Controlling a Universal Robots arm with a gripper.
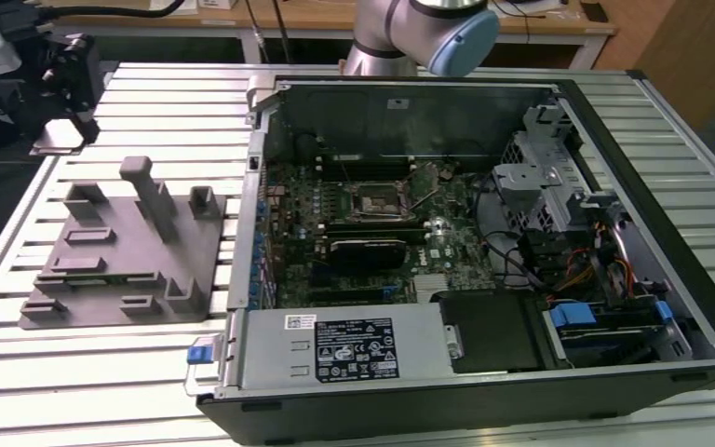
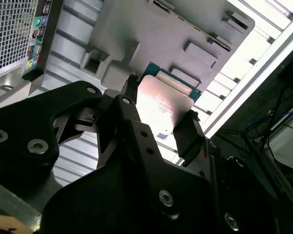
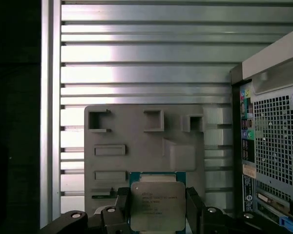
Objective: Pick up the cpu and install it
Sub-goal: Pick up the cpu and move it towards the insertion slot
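In both wrist views my gripper (image 3: 157, 210) (image 2: 161, 116) is shut on the cpu (image 3: 157, 204) (image 2: 163, 102), a small square chip with a pale metal top and a green edge, one black finger on each of two opposite sides. The cpu hangs in the air above the grey plastic fixture (image 3: 136, 131) (image 2: 151, 29) (image 1: 122, 270), apart from it. In the exterior view the open computer case (image 1: 655, 307) lies on its side with the motherboard (image 1: 295, 214) facing up. The square socket (image 1: 376, 197) sits near the board's middle.
The fixture has several upright blocks (image 1: 146, 182). The case's rear panel (image 3: 271, 141) with ports and a mesh grille lies beside the fixture. The slatted aluminium table (image 1: 85, 372) ends at an edge (image 3: 51, 122) beyond the fixture. The arm's base (image 1: 420, 37) stands behind the case.
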